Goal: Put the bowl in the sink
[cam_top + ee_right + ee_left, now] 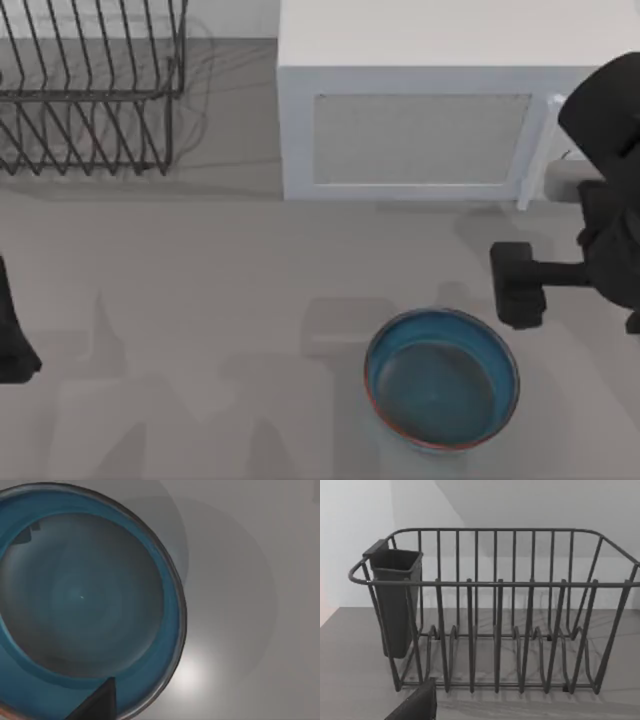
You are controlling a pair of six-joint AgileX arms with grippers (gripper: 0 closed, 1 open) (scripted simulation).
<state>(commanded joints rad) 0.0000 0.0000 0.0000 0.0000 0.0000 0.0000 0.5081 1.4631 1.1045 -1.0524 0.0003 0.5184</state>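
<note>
The bowl (442,378) sat on the table (200,330) at the lower right of the top view, in front of the white microwave (420,120). The right end effector (518,286) hovered just beside its upper right rim; whether its fingers were apart I cannot tell. The left end effector (12,330) was parked at the left edge, facing the wire dish rack (495,615), fingers likewise unclear.

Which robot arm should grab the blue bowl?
The right arm, probably. Its tool hovers just beside the round teal-blue bowl, while the left arm sits far off at the table's left edge.
</note>
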